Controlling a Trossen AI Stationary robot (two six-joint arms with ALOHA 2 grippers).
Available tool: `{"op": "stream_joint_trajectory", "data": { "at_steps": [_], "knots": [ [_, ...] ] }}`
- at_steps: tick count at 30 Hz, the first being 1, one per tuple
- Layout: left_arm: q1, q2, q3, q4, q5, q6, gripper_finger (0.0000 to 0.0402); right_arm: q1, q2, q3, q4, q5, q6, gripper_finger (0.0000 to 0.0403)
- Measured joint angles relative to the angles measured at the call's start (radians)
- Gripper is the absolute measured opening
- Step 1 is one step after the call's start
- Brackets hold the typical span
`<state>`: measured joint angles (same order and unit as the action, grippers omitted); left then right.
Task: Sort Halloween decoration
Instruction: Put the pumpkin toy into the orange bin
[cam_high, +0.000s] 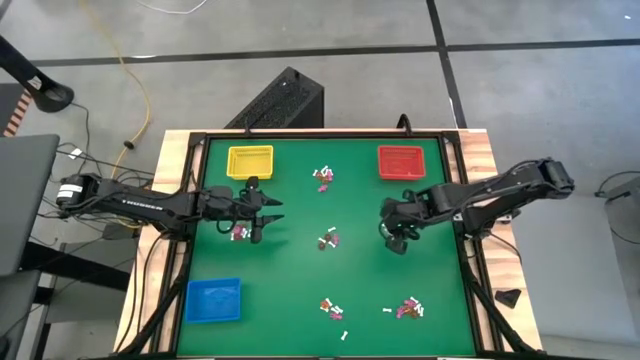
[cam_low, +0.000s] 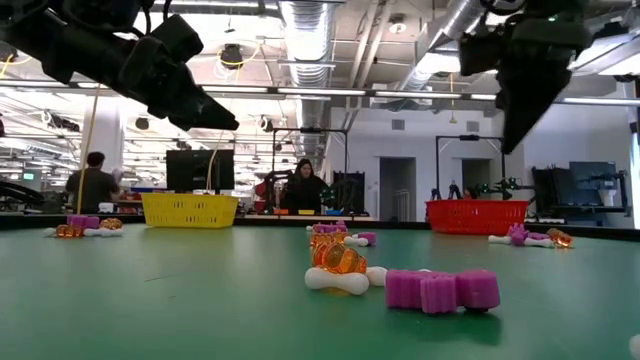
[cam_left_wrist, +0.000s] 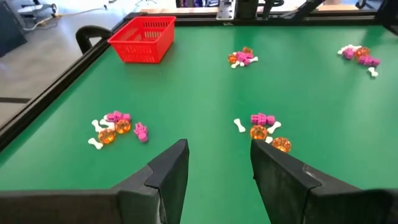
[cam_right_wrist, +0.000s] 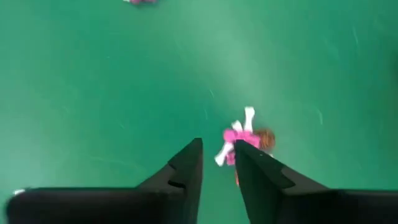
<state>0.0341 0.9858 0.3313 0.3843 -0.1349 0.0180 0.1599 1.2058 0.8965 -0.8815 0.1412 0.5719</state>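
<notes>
Several small trinkets lie scattered in heaps on the green table (cam_high: 300, 290). Nearest the low camera, a purple-pink piece (cam_low: 441, 290) lies flat with its long axis running across the picture; it is knobbly, with wider ends. Just beside it, a white bone-shaped stick (cam_low: 337, 282) lies also crosswise, with a clear orange piece (cam_low: 340, 258) resting on it. Behind them sits another small heap (cam_low: 335, 235) of the same colours. Farther off, to either side, more heaps lie on the table: one (cam_low: 85, 226) near the yellow tray (cam_low: 190, 209), one (cam_low: 527, 237) near the red tray (cam_low: 477, 215).

From above, the heaps sit near the table's middle (cam_high: 328, 240), between the yellow and red trays (cam_high: 323, 178), and along the near edge (cam_high: 333, 309), (cam_high: 407, 309). A blue tray (cam_high: 213, 300) stands at the near left corner.

The left gripper (cam_high: 262, 212) hovers above the table by a heap (cam_high: 238, 232) below the yellow tray; its fingers (cam_left_wrist: 171, 174) stand apart, holding nothing. The right gripper (cam_high: 398, 238) hangs over bare table below the red tray; its fingers (cam_right_wrist: 186, 168) show a narrow gap with nothing between them, and a pink, white and orange heap (cam_right_wrist: 244, 142) lies on the table beyond.

People stand in the room behind the table.
</notes>
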Motion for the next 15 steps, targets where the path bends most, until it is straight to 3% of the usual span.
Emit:
{"op": "stream_joint_trajectory", "data": {
  "at_steps": [8,15],
  "knots": [
    [0.0,0.0,0.0,-0.009,0.0,-0.057,0.0164,-0.036,-0.011,-0.09,-0.002,0.018,0.047,0.0221],
    [0.0,0.0,0.0,-0.014,0.0,-0.059,0.0164,-0.081,0.036,-0.11,-0.038,-0.011,0.082,0.0232]
  ]
}}
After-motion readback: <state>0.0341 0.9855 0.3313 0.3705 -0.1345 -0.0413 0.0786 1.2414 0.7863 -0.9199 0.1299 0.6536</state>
